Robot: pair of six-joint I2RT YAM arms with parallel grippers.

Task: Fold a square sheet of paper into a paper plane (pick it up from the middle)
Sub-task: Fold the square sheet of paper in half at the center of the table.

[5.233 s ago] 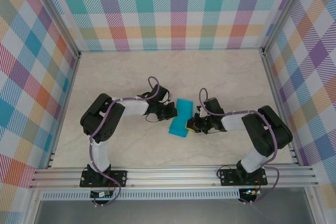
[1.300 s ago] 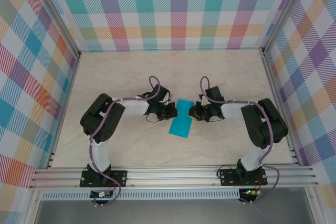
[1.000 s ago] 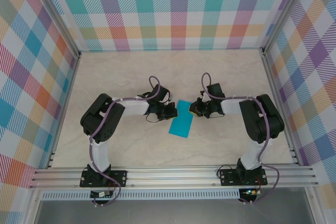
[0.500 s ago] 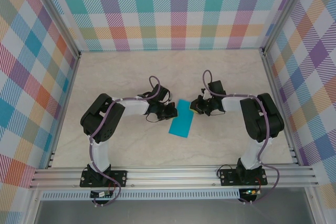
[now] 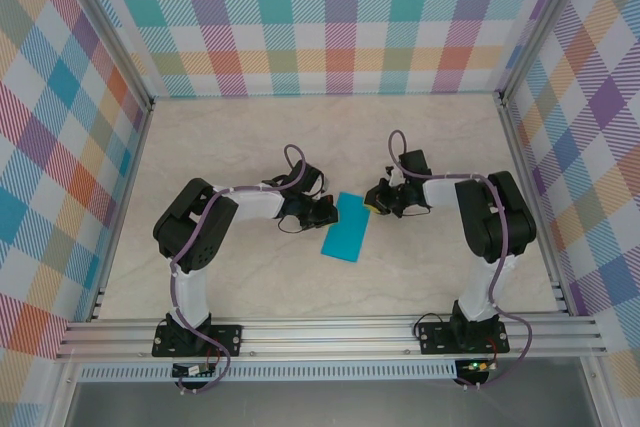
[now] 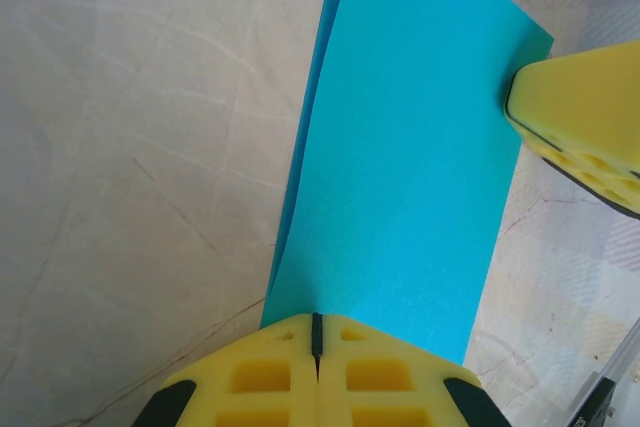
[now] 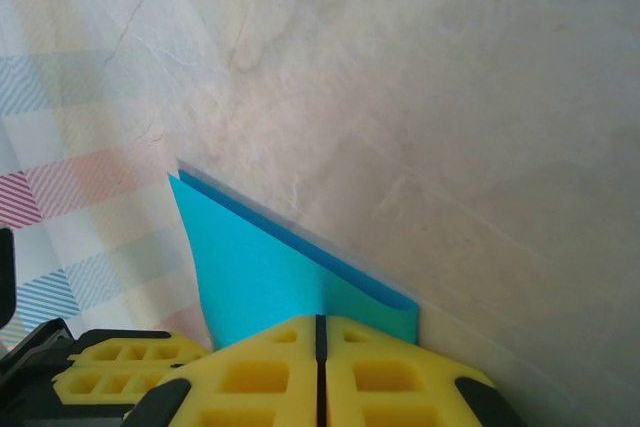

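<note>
from the overhead camera i see the sheet of paper (image 5: pixel 346 231), folded into a narrow teal strip, lying on the bench (image 5: pixel 250 137) near its centre, between my two arms. the left fingers (image 6: pixel 285 347) are pressed together with their tips at one edge of the strip, whose two layers gape a little along the side beside them. the right fingers (image 7: pixel 290 342) are pressed together too, tips resting at a corner of the strip, across from the left ones.
</note>
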